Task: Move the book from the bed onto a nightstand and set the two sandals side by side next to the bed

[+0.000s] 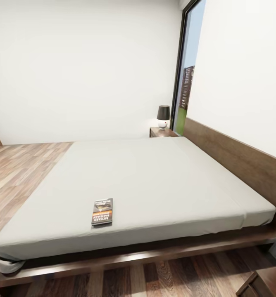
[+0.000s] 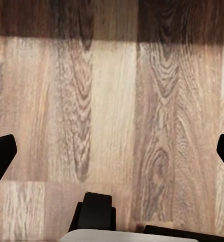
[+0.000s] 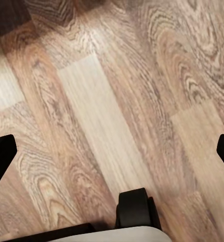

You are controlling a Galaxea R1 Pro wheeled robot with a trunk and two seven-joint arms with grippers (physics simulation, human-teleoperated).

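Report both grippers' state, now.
Left gripper: jaws open, holding nothing, over the wood floor.
Right gripper: jaws open, holding nothing, also over floor.

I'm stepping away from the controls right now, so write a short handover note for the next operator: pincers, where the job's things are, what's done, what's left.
Left pincer: open, empty, hanging over bare plank floor.
Right pincer: open, empty, also over the floor.
The book lies flat on the bed, close to the mattress edge nearest the robot, untouched.
A nightstand with a lamp stands at the far side of the bed by the headboard; another dark wood corner sits near the robot's right, possibly the second one.
Done: nothing yet.
Left: pick up the book, set it on a nightstand, then find the sandals and place them side by side beside the bed.
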